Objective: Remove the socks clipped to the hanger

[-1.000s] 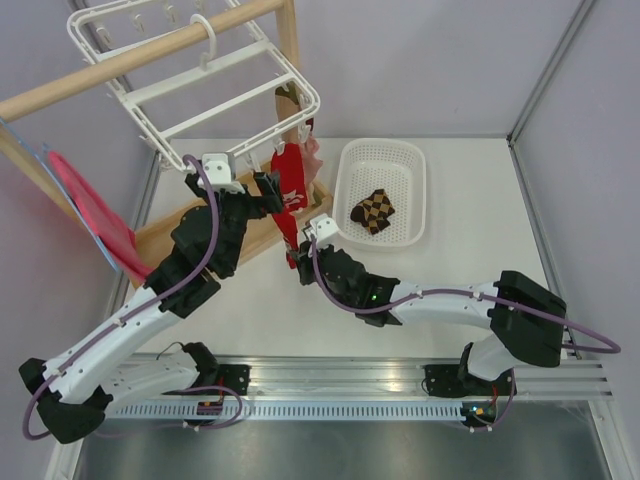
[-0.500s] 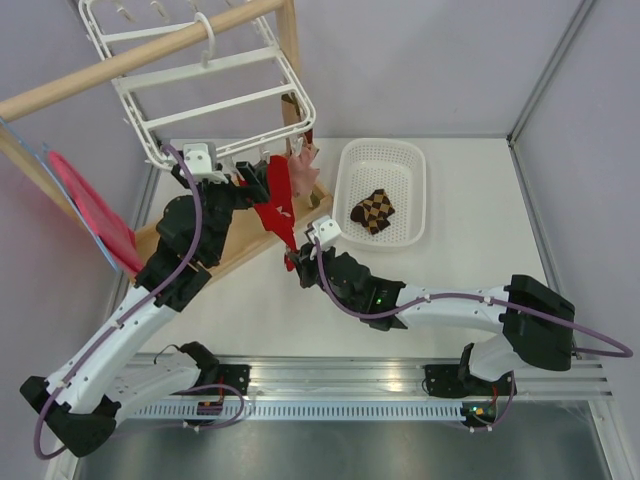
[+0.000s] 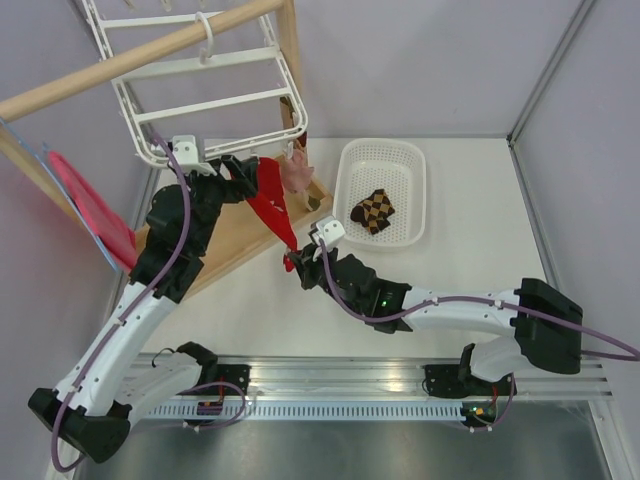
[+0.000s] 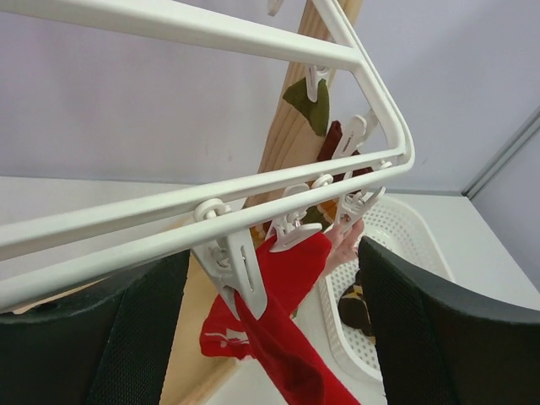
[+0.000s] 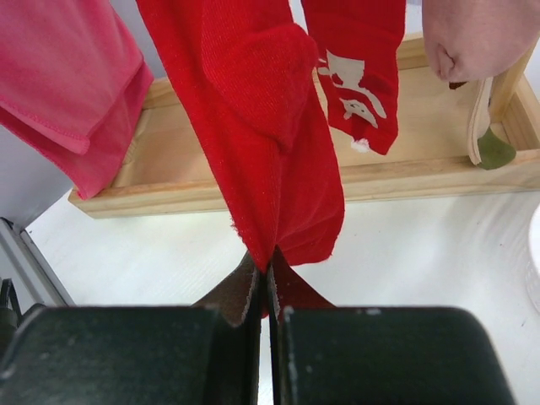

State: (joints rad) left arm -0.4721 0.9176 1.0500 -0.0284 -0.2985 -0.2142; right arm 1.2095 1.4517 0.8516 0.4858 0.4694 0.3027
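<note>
Pulling steadily off the clip [image 4: 240, 274] suits the right gripper [image 5: 268, 295], clamped on the red sock [image 5: 261, 143] (taut); left gripper [image 4: 270, 278] gapes wide.

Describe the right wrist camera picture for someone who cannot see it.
A long red sock hangs down the middle, its lower tip pinched between the robot's black jaws, which are shut at the bottom edge. Beside it hang a shorter red sock with white marks and a pale pink sock, with a wooden base behind.
</note>
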